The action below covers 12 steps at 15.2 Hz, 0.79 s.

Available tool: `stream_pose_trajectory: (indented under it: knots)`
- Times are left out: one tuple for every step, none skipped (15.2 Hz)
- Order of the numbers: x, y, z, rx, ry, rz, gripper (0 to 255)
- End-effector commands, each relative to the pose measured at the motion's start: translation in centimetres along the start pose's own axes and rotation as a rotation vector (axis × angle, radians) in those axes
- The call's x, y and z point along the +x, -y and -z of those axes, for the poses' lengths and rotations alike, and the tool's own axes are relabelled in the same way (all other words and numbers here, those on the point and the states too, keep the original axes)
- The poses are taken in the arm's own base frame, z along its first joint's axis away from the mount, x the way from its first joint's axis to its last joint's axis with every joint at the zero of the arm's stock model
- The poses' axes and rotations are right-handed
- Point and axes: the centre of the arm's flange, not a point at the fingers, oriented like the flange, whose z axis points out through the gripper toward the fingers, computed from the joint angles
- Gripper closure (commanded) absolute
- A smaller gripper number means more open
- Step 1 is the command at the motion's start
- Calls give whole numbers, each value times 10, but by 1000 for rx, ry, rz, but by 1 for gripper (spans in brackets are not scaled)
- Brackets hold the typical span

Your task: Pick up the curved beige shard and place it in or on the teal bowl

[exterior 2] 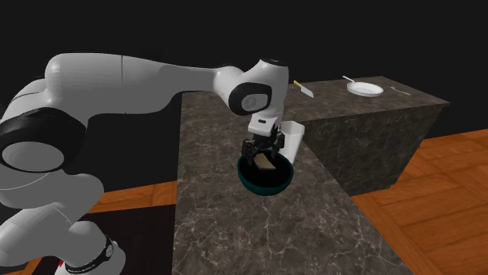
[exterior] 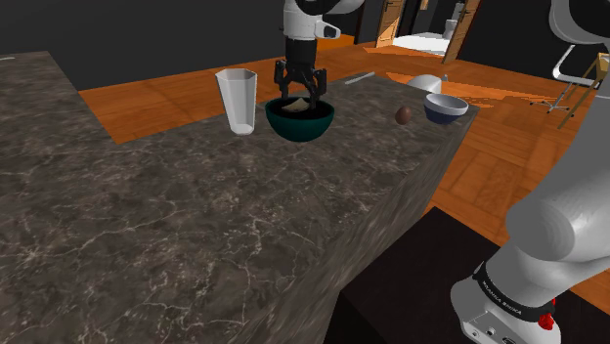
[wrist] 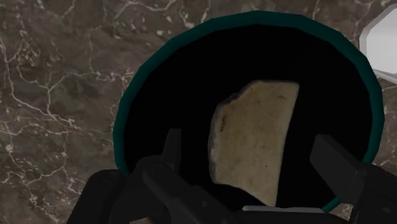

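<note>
Item: curved beige shard (wrist: 254, 114) — mottled tan, with a darker rough edge and one side bowed. Your wrist view places it within the rim of the round teal bowl (wrist: 125, 121), between the fingers of the black pincer (wrist: 248, 143), which stand wide and clear of it on both sides. Your shoulder view adds neighbours on the dark marble counter (exterior: 147, 215) — a white faceted cup (exterior: 236, 98) just beside the bowl, and a small brown ball (exterior: 403, 115) and a blue-grey bowl (exterior: 445, 107) farther off.

Setting was a home kitchen. Dark marble counters (exterior: 176, 225) held a cup (exterior: 236, 98), a blue bowl (exterior: 446, 107) and a plate (exterior 2: 365, 90). Wood-plank floor (exterior: 518, 147) lay alongside.
</note>
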Motion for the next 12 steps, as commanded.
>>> stream_pose_trajectory:
  knots:
    - [0, 0, 13, 0, 0, 0, 0]
    - [0, 0, 26, 0, 0, 0, 0]
    - [0, 0, 40, 0, 0, 0, 0]
    - [0, 0, 50, 0, 0, 0, 0]
    - [0, 0, 50, 0, 0, 0, 0]
    - [0, 0, 50, 0, 0, 0, 0]
    - [0, 0, 50, 0, 0, 0, 0]
    - [0, 0, 50, 0, 0, 0, 0]
    - [0, 0, 50, 0, 0, 0, 0]
    - [0, 0, 50, 0, 0, 0, 0]
    - [0, 0, 50, 0, 0, 0, 0]
    - [0, 0, 50, 0, 0, 0, 0]
